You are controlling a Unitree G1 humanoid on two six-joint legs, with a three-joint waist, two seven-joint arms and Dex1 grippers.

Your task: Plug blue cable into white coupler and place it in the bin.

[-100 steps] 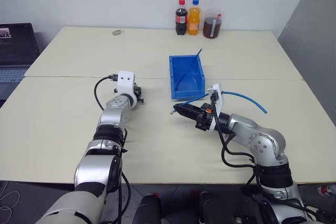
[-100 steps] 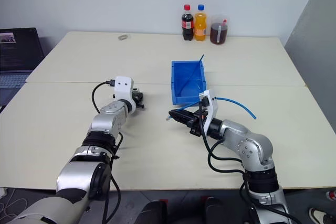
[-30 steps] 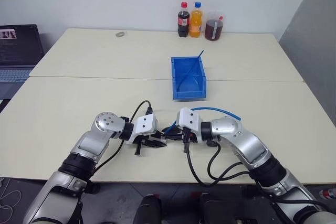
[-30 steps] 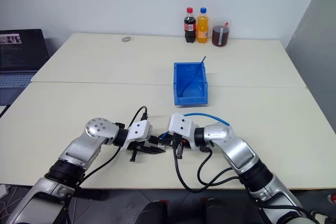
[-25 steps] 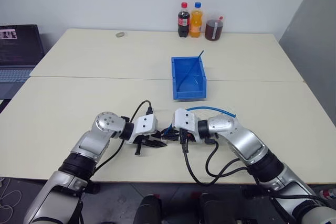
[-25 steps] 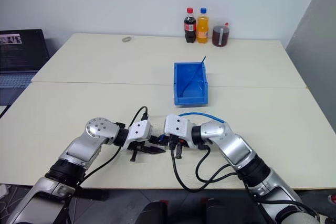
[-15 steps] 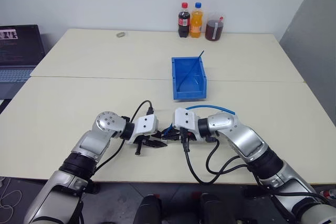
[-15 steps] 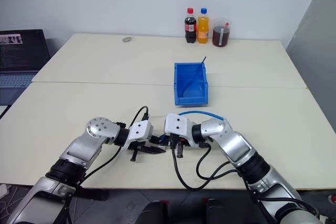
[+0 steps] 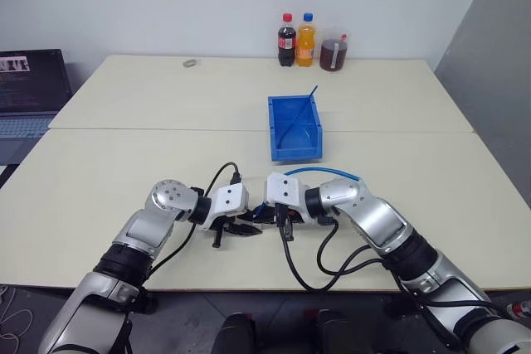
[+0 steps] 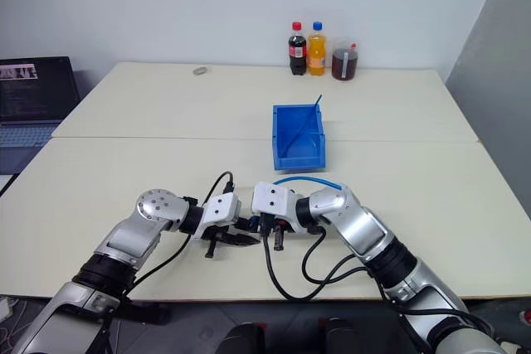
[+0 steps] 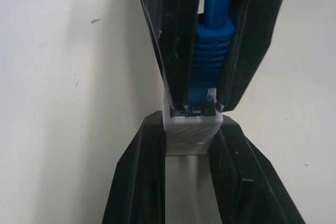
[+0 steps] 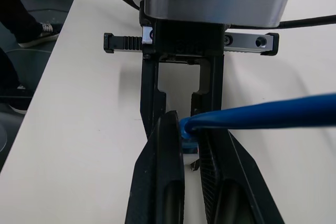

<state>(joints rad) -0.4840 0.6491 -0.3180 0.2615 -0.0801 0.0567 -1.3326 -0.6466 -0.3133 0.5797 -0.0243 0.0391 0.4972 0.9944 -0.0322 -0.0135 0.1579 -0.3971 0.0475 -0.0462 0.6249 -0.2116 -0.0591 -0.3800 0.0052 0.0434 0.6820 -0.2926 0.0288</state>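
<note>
Right pincer (image 9: 267,215) nudged closer, in front of the bin

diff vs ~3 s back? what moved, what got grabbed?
Left arm swung inward and right arm shifted a little, both now in front of the bin. The left end effector, holding the white coupler, and the right end effector, clamped on the blue cable, now meet tip to tip, plug at the socket. Nothing released. Bin, the second cable inside it and bottles unchanged.
</note>
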